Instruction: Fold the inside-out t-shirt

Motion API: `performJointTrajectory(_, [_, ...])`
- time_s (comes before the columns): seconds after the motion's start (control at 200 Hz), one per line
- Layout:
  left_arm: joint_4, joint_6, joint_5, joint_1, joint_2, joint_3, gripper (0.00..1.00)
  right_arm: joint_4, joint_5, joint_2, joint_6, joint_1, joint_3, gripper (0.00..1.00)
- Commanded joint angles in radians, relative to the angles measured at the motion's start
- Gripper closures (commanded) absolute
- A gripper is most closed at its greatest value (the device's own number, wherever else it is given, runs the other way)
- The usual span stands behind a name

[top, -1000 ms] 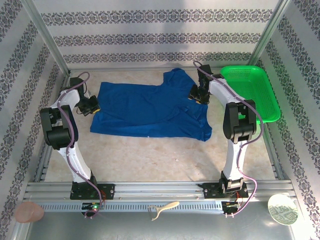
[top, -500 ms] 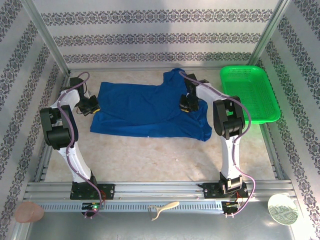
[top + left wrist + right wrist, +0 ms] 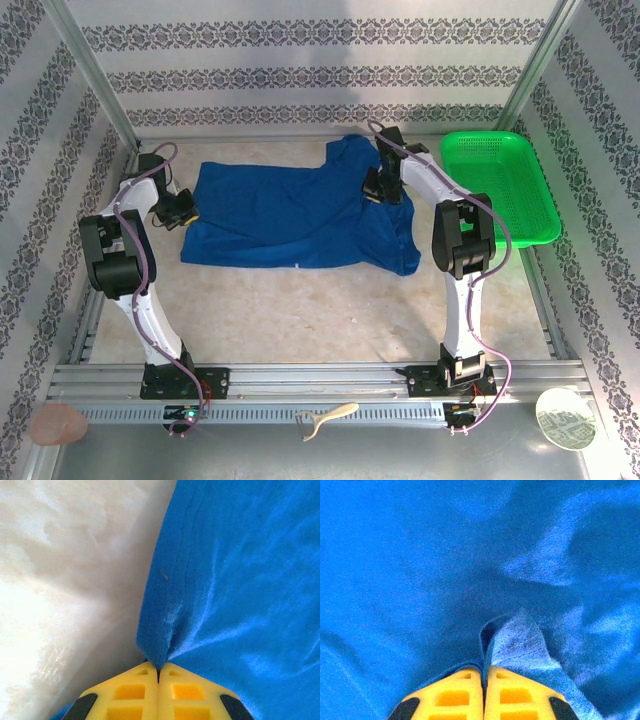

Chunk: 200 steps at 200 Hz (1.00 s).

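The inside-out t-shirt (image 3: 290,215) is royal blue and lies spread across the far half of the table, with a small white mark at its near hem. My left gripper (image 3: 190,212) sits at the shirt's left edge, shut on a pinched fold of blue cloth (image 3: 159,650). Over the shirt's right part my right gripper (image 3: 372,192) is shut on a raised hem fold (image 3: 512,640). In the right wrist view the blue cloth (image 3: 420,570) lies under and around the yellow fingers (image 3: 455,695).
A green mesh basket (image 3: 505,180) stands at the far right, just beyond the right arm. Patterned walls enclose the table on three sides. The metal rail (image 3: 320,380) with both arm bases runs along the near edge.
My right gripper swung left over the shirt, closed on it, then moved toward the back, pulling the right side of the cloth with it. The left arm has stayed still.
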Motion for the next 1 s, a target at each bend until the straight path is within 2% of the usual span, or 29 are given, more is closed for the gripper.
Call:
performJointTrajectory(0.0, [0.023, -0.019, -0.003, 0.018, 0.030, 0.025, 1.00, -0.024, 0.017, 0.003, 0.031, -0.006, 0.053, 1.00])
performJointTrajectory(0.155, [0.046, -0.035, 0.008, 0.021, 0.050, 0.033, 1.00, -0.042, 0.032, 0.044, 0.038, -0.010, 0.124, 1.00])
performJointTrajectory(0.17, [0.048, -0.037, 0.009, 0.021, 0.054, 0.036, 1.00, -0.045, 0.036, 0.052, 0.038, -0.010, 0.131, 0.91])
performJointTrajectory(0.175, [0.049, -0.037, 0.009, 0.021, 0.056, 0.038, 1.00, -0.045, 0.036, 0.052, 0.038, -0.010, 0.131, 0.91])
performJointTrajectory(0.21, [0.048, -0.040, 0.012, 0.021, 0.068, 0.050, 1.00, -0.053, 0.037, 0.067, 0.034, -0.011, 0.146, 0.66])
performJointTrajectory(0.235, [0.050, -0.042, 0.013, 0.021, 0.077, 0.061, 1.00, -0.054, 0.035, 0.075, 0.027, -0.013, 0.150, 0.55])
performJointTrajectory(0.28, [0.051, -0.045, 0.011, 0.021, 0.098, 0.080, 1.00, -0.066, 0.043, 0.075, 0.015, -0.015, 0.150, 0.46])
performJointTrajectory(0.34, [0.053, -0.051, 0.009, 0.021, 0.123, 0.108, 1.00, -0.075, 0.060, 0.046, -0.006, -0.018, 0.120, 0.41])
performJointTrajectory(0.365, [0.050, -0.053, 0.011, 0.021, 0.135, 0.123, 1.00, -0.076, 0.067, 0.024, -0.016, -0.018, 0.095, 0.40])
performJointTrajectory(0.515, [0.034, -0.036, 0.021, 0.024, 0.141, 0.196, 0.65, -0.037, 0.088, -0.165, -0.033, -0.030, -0.168, 0.39])
performJointTrajectory(0.645, [0.011, -0.026, 0.029, 0.030, 0.072, 0.204, 0.45, -0.010, 0.093, -0.352, -0.049, -0.030, -0.418, 0.37])
performJointTrajectory(0.779, [-0.049, -0.037, 0.067, 0.031, -0.022, 0.135, 0.42, 0.005, 0.088, -0.483, -0.054, -0.027, -0.613, 0.36])
performJointTrajectory(0.874, [-0.034, -0.070, 0.108, 0.029, -0.118, -0.017, 0.41, 0.002, 0.092, -0.553, -0.060, -0.022, -0.697, 0.36])
performJointTrajectory(0.994, [-0.016, -0.079, 0.108, 0.027, -0.233, -0.195, 0.41, 0.015, 0.076, -0.595, -0.063, -0.013, -0.776, 0.36])
